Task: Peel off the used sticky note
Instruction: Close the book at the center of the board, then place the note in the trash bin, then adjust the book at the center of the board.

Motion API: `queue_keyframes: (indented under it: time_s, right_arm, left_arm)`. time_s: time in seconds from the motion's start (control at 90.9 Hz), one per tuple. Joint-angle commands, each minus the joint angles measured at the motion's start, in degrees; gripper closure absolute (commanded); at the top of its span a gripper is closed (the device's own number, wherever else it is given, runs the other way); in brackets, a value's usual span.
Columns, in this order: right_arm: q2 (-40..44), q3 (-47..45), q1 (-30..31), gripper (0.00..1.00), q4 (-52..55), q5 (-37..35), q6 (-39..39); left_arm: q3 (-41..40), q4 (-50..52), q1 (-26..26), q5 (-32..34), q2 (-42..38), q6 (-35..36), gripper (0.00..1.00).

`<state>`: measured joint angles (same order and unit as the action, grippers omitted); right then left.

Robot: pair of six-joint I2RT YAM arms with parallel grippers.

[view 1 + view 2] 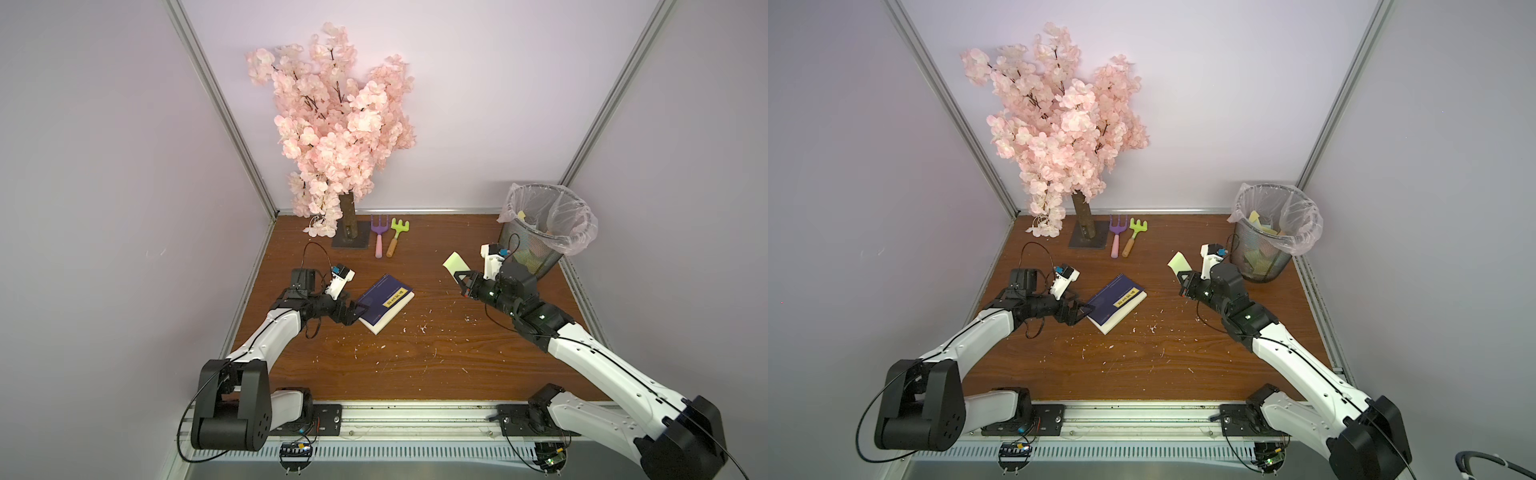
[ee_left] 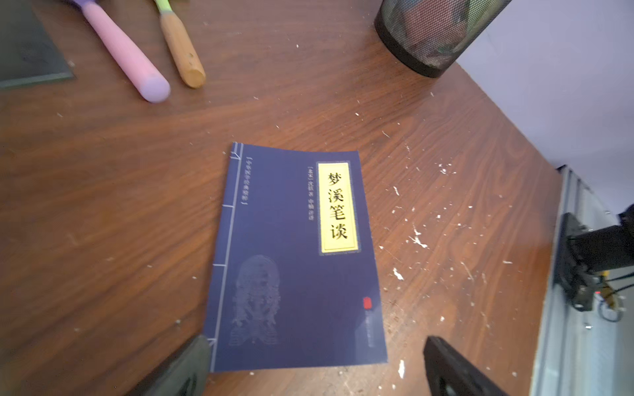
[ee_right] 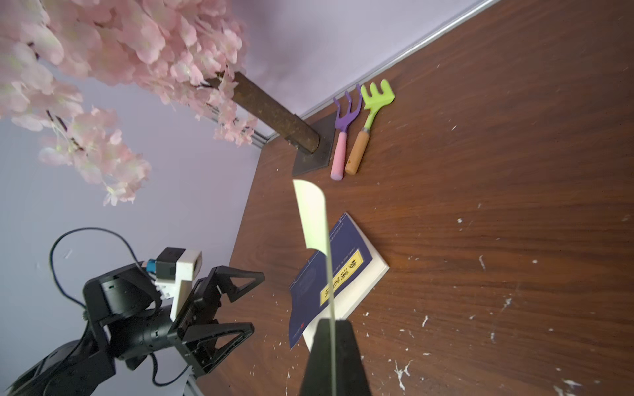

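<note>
One pale sticky note (image 1: pixel 455 262) is pinched by one edge between the closed fingers of the right gripper (image 1: pixel 461 276), up off the table (image 1: pixel 415 357), the bin (image 1: pixel 536 249) just behind them. The left gripper (image 1: pixel 358 312) gapes wide at the book's (image 1: pixel 384 301) nearest edge, holding nothing. Bare wood lies between the two grippers.

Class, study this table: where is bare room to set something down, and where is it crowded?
Bare: the front strip between book and rail; the middle between book and right hand holding note; the back edge between rakes and bin. Crowded: tree base with rakes, and left hand at the book.
</note>
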<state>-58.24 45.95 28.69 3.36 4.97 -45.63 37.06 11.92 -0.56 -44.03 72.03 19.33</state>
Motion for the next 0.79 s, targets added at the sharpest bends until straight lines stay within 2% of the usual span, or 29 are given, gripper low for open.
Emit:
queue_keyframes:
  time_s: [0.0, 0.033, 0.077, 0.165, 0.275, 0.341, 0.583, 0.693, 0.781]
  right_arm:
    - [1.86, 6.11, -2.12, 1.0, 7.92, -3.01, 5.34]
    - [1.78, 7.82, -3.31, 1.0, 9.14, -3.07, 6.06]
    - [1.3, 10.36, -4.69, 1.0, 11.04, -3.31, 7.05]
    - [-0.26, 15.57, -8.3, 1.0, 14.68, -3.5, 8.79]
    - [-4.25, 23.69, -16.29, 1.0, 18.51, -1.57, 10.47]
    - [-6.16, 27.02, -20.77, 1.0, 18.92, -2.13, 11.31]
    - [-15.36, 36.39, -33.24, 1.0, 18.98, -1.26, 12.21]
    - [-19.92, 40.15, -36.87, 1.0, 19.3, -3.88, 12.87]
    - [-24.63, 43.97, -38.64, 1.0, 20.19, -4.48, 13.75]
  left_arm:
    - [1.28, -1.03, 0.53, 10.01, -0.17, 1.09, 0.44]
    - [1.17, -2.74, 0.5, 13.04, 0.22, 0.3, 0.61]
    - [1.15, -4.38, 0.45, 17.0, 0.99, -0.63, 0.77]
    - [1.4, -6.6, -0.46, 24.22, 3.26, -1.39, 0.9]
    - [1.77, -7.5, -4.42, 33.78, 7.78, -0.53, 0.94]
    - [1.77, -7.21, -6.33, 36.09, 10.4, -0.46, 0.93]
    - [0.94, -6.48, -9.82, 37.9, 15.36, -0.18, 0.9]
    - [0.38, -5.54, -12.2, 37.41, 15.92, 1.27, 0.85]
    - [-0.43, -4.15, -13.47, 34.49, 15.24, 2.59, 0.83]
